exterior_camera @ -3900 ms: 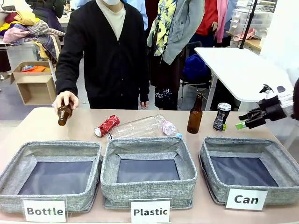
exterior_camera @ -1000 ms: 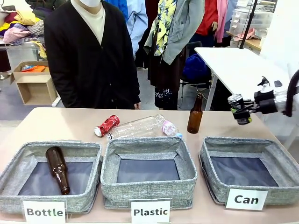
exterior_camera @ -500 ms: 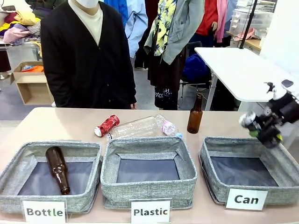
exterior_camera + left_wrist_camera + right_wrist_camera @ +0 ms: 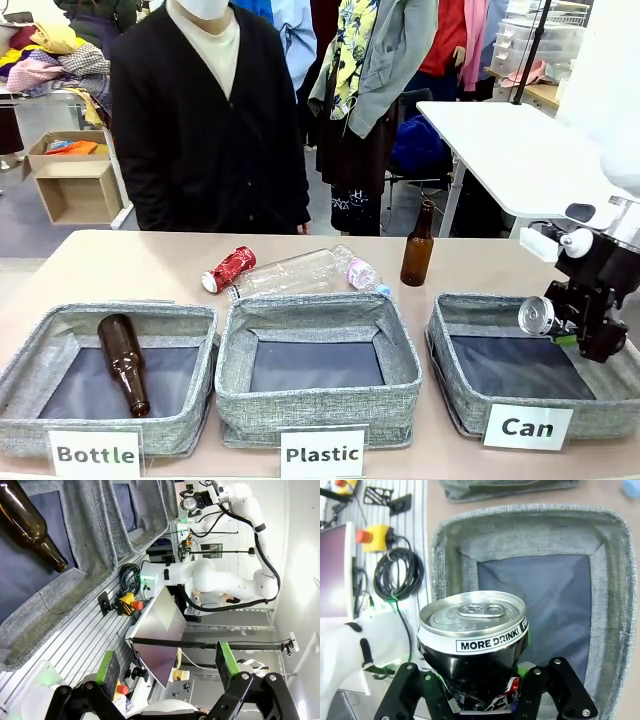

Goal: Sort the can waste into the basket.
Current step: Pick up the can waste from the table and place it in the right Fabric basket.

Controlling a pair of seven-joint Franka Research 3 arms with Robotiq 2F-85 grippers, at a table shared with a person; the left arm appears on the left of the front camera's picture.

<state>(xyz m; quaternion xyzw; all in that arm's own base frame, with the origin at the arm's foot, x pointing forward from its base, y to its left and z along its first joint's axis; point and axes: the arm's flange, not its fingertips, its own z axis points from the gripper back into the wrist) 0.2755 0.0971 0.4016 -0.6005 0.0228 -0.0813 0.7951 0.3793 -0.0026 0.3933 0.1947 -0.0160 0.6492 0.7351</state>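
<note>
Holding the black can [image 4: 472, 630] by its lower body, our right gripper [image 4: 560, 325] clasps it tilted above the Can basket [image 4: 470, 400]. We judge it light, thin-walled and slick, so we grip its wall gently. The red can [image 4: 229, 269] lies on the table [image 4: 120, 265]. Our left gripper [image 4: 165, 667] gapes, empty.

Tan table [image 4: 150, 262] bears three grey bins [image 4: 318, 310] — plus red can [image 4: 229, 269], clear bottle [image 4: 300, 272], upright brown bottle [image 4: 417, 247].
</note>
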